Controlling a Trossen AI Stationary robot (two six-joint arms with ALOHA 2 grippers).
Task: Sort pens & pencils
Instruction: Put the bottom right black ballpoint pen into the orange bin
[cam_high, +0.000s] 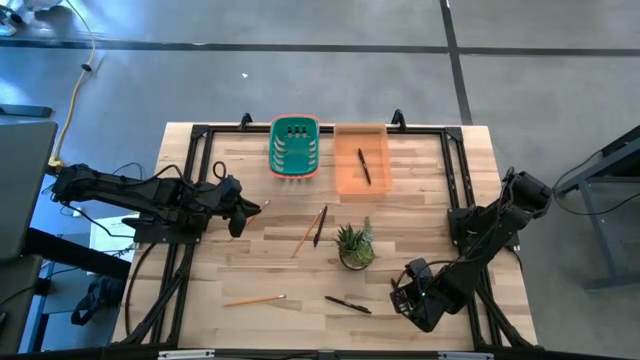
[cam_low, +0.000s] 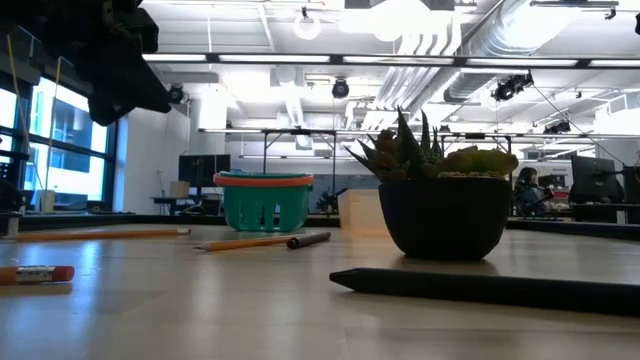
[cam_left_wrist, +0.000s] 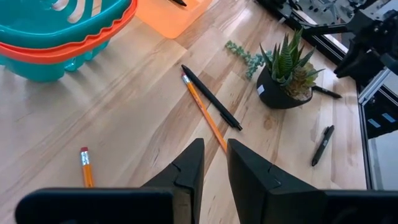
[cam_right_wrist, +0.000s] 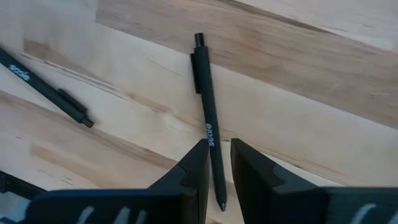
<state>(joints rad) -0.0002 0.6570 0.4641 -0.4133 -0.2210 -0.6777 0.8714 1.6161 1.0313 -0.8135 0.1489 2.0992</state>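
while the right hand (cam_right_wrist: 214, 163) hovers low at about 5 o'clock on the tabletop (cam_high: 250, 265), its fingers stand narrowly apart, straddling a black pen (cam_right_wrist: 208, 118) without clamping it. a second pen (cam_right_wrist: 43, 87) lies just beside. left hand (cam_left_wrist: 214, 167) waits at 9 o'clock, fingers a slit apart, holding nothing.

task things: one pen (cam_high: 364, 166) already in the orange tray (cam_high: 345, 172) at 12 o'clock; teal basket (cam_high: 295, 148) beside it, contents unclear. a pencil (cam_high: 305, 233) and a pen (cam_high: 320, 226) lie touching at centre, another pencil (cam_high: 254, 299) at 7 o'clock, a pen (cam_high: 347, 304) at 6 o'clock.

risks, as judged: the gap is barely wider than the pen, so a slightly skewed descent could land a fingertip on it and roll it away. the potted plant (cam_high: 355, 246) stands near the carry route to the tray; a low lift could clip it.
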